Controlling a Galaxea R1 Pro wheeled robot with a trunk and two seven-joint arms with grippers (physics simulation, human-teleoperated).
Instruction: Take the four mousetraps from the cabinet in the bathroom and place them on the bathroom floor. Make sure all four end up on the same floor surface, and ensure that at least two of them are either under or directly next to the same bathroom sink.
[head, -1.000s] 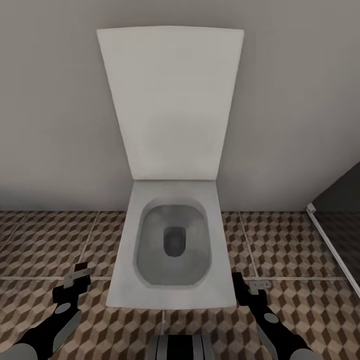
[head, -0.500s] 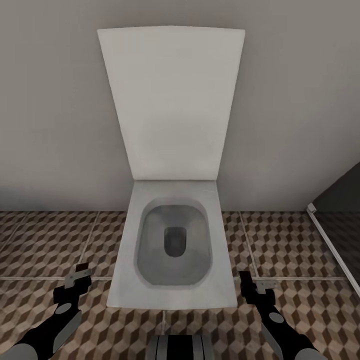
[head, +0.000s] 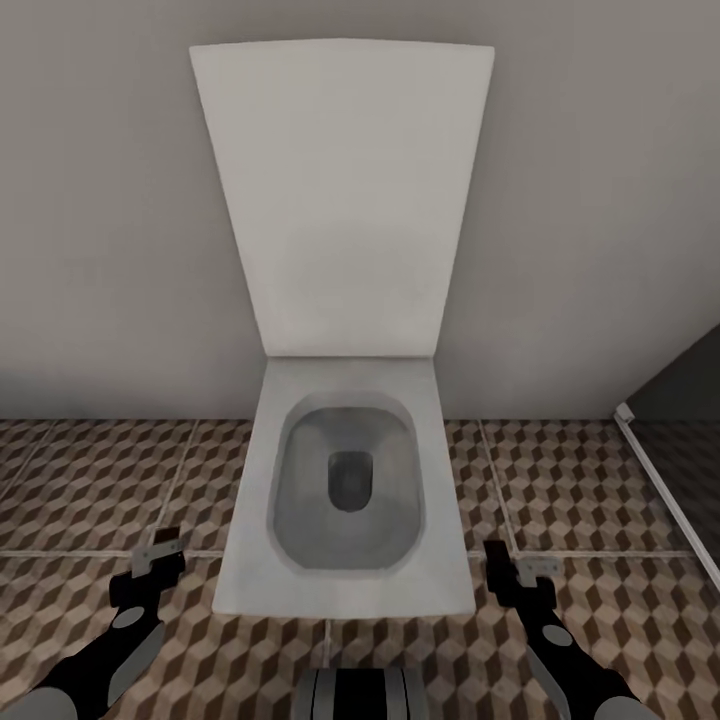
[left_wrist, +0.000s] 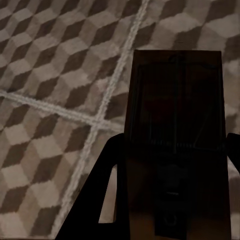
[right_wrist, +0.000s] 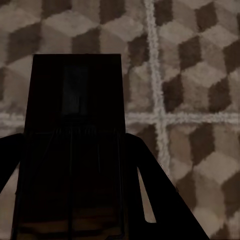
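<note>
A flat dark mousetrap (left_wrist: 175, 135) with wire parts is pinched in my left gripper (left_wrist: 172, 200), held above the bathroom floor (left_wrist: 50, 125) of cube-pattern tiles. Another mousetrap (right_wrist: 75, 140) sits the same way in my right gripper (right_wrist: 75, 210), also above the tiles. In the head view my left gripper (head: 160, 553) hangs low to the left of the toilet and my right gripper (head: 517, 570) low to its right, both over the bathroom floor (head: 90, 480). The cabinet is out of view.
A white toilet (head: 345, 490) with its lid (head: 340, 200) raised stands straight ahead against a grey wall. A dark panel with a white frame (head: 665, 490) runs along the right. My base (head: 362, 695) shows at the bottom edge. Open tiles lie on both sides of the toilet.
My right gripper has drifted a little to the right in the head view. The left gripper has hardly moved. The view has shifted very slightly.
</note>
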